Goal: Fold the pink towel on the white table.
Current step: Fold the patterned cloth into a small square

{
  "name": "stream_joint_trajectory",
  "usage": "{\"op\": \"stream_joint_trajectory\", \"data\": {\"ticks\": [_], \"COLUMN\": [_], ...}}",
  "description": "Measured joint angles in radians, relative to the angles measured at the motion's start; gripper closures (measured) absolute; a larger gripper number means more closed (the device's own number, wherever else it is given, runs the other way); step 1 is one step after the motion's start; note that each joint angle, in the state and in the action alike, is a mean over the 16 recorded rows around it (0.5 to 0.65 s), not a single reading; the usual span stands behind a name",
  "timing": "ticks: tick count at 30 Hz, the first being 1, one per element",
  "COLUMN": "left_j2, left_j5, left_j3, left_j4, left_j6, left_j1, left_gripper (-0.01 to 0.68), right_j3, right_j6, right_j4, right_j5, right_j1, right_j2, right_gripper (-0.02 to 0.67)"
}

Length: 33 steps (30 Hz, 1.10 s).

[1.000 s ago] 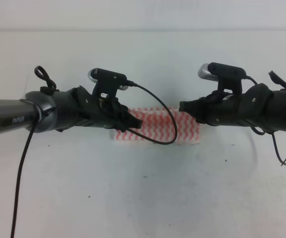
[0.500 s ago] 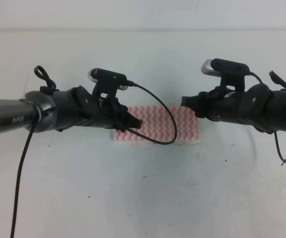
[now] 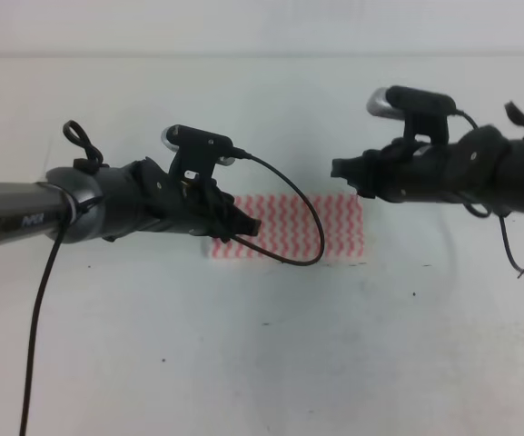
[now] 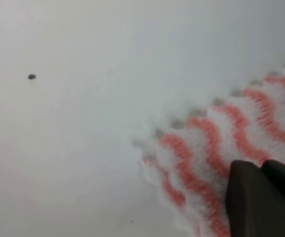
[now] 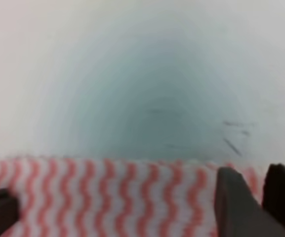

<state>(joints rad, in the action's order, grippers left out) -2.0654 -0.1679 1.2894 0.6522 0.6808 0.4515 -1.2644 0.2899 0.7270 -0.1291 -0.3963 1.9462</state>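
Observation:
The pink towel lies on the white table as a flat rectangle of wavy pink-and-white stripes. My left gripper hovers low over its left end. In the left wrist view two dark fingertips rest side by side by the towel's corner, close together. My right gripper is raised behind the towel's right end. It is open in the right wrist view, with its fingers spread above the striped cloth.
A looping black cable from the left wrist camera hangs over the towel's middle. Another cable drops from the left arm toward the front edge. Small dark specks dot the table.
The right gripper has lifted and drawn back from the towel, uncovering its right end. The left arm and the towel have stayed still.

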Motion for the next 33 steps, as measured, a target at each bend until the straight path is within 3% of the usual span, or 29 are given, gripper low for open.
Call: {"op": "stream_joint_trajectory", "data": {"ticks": [13, 33], "left_j2": [0.002, 0.005], "left_j5": [0.005, -0.010], "left_j3": [0.001, -0.001], "left_j4": [-0.001, -0.004], "left_j6": [0.001, 0.005], "left_j1": [0.000, 0.000], "left_gripper": [0.652, 0.650], "right_j3": [-0.091, -0.200], "right_j6": [-0.001, -0.006], "right_j4": [-0.041, -0.036], "right_j5": [-0.141, -0.183], "right_j1": [0.008, 0.046], "right_j2": [0.059, 0.188], "right_gripper": [0.661, 0.667]}}
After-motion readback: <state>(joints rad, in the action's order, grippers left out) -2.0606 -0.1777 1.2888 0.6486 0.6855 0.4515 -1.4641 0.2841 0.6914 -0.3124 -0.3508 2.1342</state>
